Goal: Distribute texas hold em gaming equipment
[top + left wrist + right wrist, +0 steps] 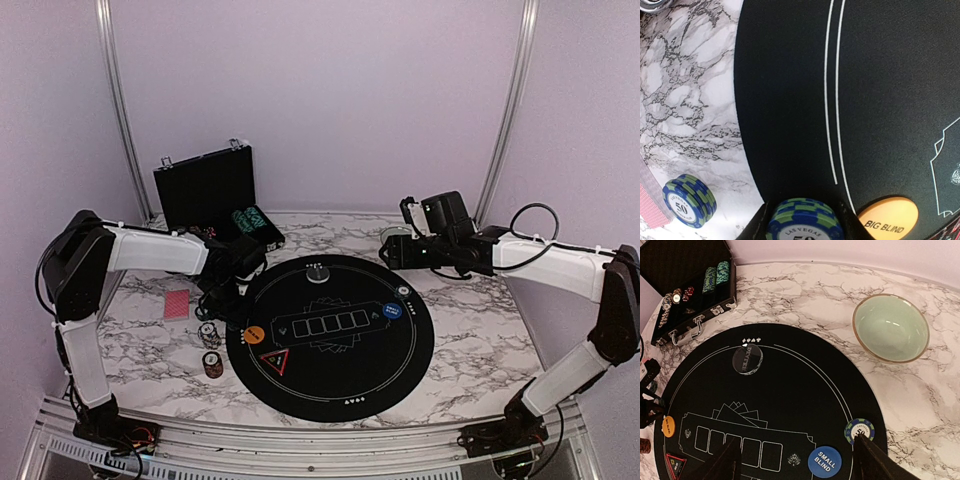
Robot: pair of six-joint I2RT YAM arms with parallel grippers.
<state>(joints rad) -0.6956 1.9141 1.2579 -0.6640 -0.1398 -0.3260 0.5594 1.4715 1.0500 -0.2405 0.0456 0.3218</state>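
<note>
— Left gripper [802, 227]: what is it doing?
— Clenched on a stack of blue-and-green poker chips [805, 215], one finger on each side, at the bottom edge of my left wrist view. The stack is at the rim of the round black mat [790, 100]. I cannot tell whether it is lifted or resting. The orange BIG BLIND disc [888, 219] lies just to its right, on the mat.
— And off the mat?
— A second blue-and-green chip stack [689, 199] lies on the marble table [685, 100] at lower left, near a pinkish-red card [649, 197] at the frame's left edge.
— Your right gripper [797, 440]?
— Released, fingers spread wide with nothing between them, over the mat's lower right. A green-edged chip stack [860, 429] lies at the tip of the right-hand finger, and the blue SMALL BLIND disc [824, 462] is just lower left of it. The dealer disc [747, 359] lies near the mat's top edge. The black case [685, 285] is upper left and the pale green bowl [891, 327] upper right.
</note>
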